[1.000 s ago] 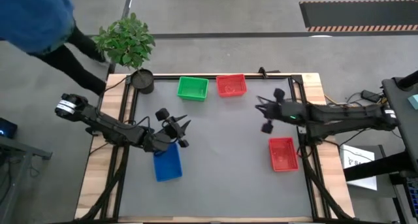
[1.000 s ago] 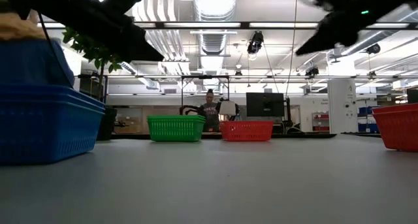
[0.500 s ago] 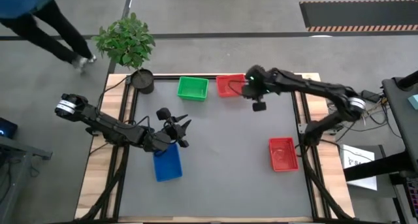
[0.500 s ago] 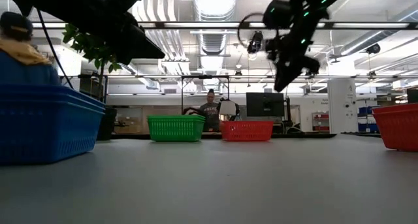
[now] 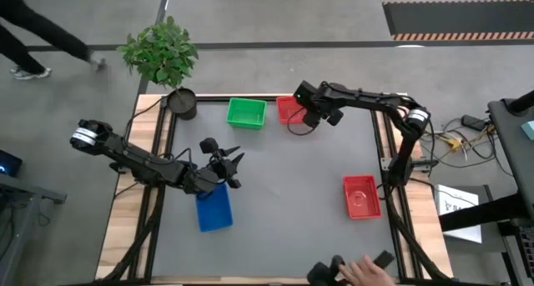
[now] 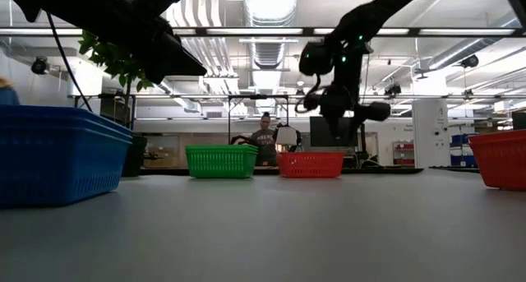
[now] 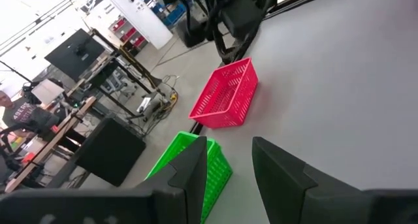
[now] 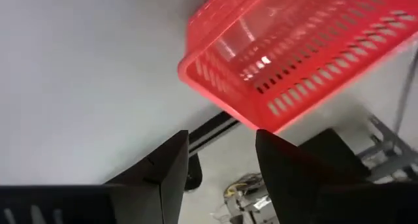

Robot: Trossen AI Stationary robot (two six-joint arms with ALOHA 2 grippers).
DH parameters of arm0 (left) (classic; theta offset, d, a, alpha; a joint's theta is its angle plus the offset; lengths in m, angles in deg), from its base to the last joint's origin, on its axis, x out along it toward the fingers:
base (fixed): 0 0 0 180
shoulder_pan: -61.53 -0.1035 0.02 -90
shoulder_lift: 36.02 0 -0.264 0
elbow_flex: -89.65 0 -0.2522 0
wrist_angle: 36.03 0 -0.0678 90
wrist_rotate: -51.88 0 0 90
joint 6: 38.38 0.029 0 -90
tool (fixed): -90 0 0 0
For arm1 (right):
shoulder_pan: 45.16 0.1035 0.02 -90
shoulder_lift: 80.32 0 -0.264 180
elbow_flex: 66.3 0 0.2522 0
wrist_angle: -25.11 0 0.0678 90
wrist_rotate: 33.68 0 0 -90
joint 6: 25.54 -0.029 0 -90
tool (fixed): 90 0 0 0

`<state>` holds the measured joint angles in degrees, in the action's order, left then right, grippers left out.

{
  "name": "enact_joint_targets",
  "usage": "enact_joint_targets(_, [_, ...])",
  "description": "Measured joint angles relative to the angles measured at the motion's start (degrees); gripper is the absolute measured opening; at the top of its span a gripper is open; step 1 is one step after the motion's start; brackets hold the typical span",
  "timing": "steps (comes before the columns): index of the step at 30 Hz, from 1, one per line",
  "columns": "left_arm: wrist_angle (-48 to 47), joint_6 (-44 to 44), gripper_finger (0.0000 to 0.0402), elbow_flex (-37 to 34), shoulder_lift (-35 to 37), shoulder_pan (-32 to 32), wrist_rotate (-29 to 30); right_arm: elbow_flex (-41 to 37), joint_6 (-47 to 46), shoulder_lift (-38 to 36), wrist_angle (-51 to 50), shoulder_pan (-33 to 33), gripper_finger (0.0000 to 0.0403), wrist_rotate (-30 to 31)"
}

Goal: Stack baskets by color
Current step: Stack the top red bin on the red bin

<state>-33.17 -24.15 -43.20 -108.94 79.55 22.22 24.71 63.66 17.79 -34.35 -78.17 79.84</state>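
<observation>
While sorted—two red baskets

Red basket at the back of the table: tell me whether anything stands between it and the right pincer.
Nothing visible does. The right pincer, its fingers apart and empty, hangs just above the red basket at the table's back edge. The green basket sits beside the red one, off the path.
</observation>
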Motion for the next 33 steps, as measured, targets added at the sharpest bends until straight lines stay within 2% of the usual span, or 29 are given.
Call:
enact_joint_targets(5, [0.00, 0.15, 0.0106, 0.00, 0.00, -0.01, 0.00, 0.24, 4.73, 3.20, 2.07, -0.49, 0.0159, 0.54])
enact_joint_targets(12, [0.02, 2.26, 0.0106, -0.02, 0.00, -0.01, -0.02, 0.25, 4.28, 8.33, 6.60, -2.94, 0.0124, 0.35])
enact_joint_targets(17, [0.04, 2.64, 0.0106, -0.02, 0.00, -0.01, -0.02, 0.37, 4.53, 9.15, 6.87, -2.88, 0.0066, -0.17])
enact_joint_targets(21, [0.04, 2.70, 0.0106, -0.02, 0.00, -0.04, -0.02, 0.37, 4.25, 8.07, 3.38, -2.43, 0.0017, -0.83])
enact_joint_targets(28, [0.07, 3.14, 0.0106, -0.02, 0.00, -0.44, -0.02, 0.35, -4.83, 5.58, -0.68, 0.44, 0.0011, 0.10])
enact_joint_targets(33, [0.07, 3.09, 0.0106, -0.03, 0.00, -0.44, -0.04, 0.30, -22.17, 1.54, -1.44, 4.91, 0.0010, 4.25])
